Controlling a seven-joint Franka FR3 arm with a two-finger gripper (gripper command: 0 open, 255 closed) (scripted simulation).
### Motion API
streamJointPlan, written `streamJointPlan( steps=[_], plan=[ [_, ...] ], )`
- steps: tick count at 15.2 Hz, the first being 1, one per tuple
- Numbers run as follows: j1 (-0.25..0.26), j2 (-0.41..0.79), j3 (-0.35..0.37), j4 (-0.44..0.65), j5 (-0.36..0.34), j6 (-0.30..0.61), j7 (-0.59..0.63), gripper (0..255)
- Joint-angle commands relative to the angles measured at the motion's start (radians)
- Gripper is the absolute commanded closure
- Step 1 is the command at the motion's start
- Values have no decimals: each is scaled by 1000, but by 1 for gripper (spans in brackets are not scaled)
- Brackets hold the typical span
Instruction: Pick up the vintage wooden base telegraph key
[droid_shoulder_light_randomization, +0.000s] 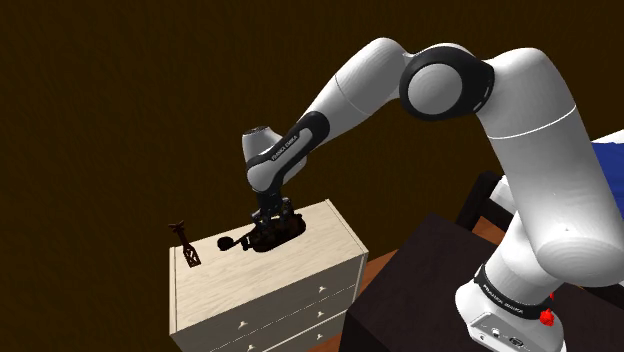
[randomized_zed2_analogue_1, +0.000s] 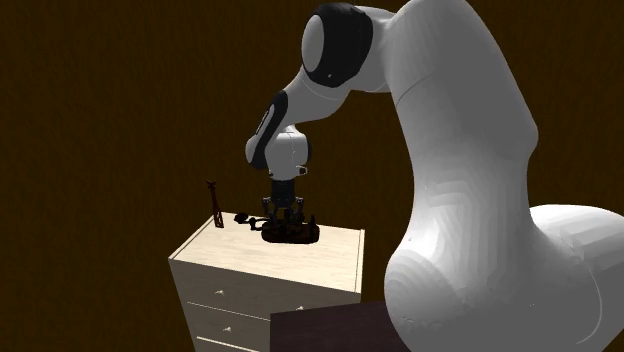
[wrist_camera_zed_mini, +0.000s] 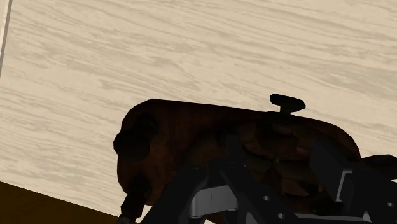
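Reaching down over the telegraph key (wrist_camera_zed_mini: 191, 127) on the pale dresser (droid_shoulder_light_randomization: 332, 236) top, near its edge, I cannot tell whether my pincer (droid_shoulder_light_randomization: 270, 224) is clamped; an off-centre hold could tip it floorward.

We see the white arm (droid_shoulder_light_randomization: 350, 90) rising at the shoulder view's lower right | elbow bent high, forearm sloping down toward that view's left | wrist (droid_shoulder_light_randomization: 272, 165) turned so the hand points straight down | black gripper (droid_shoulder_light_randomization: 274, 228) low and upright | we cannot tell whether it is closed
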Motion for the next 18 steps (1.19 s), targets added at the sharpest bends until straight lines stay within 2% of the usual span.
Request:
streamJointPlan(
  steps=[1,18],
  plan=[
    [0,0,0,-2,0,0,0,255],
    [-10,-144,12,-11,14,-135,3,255]
  ],
)
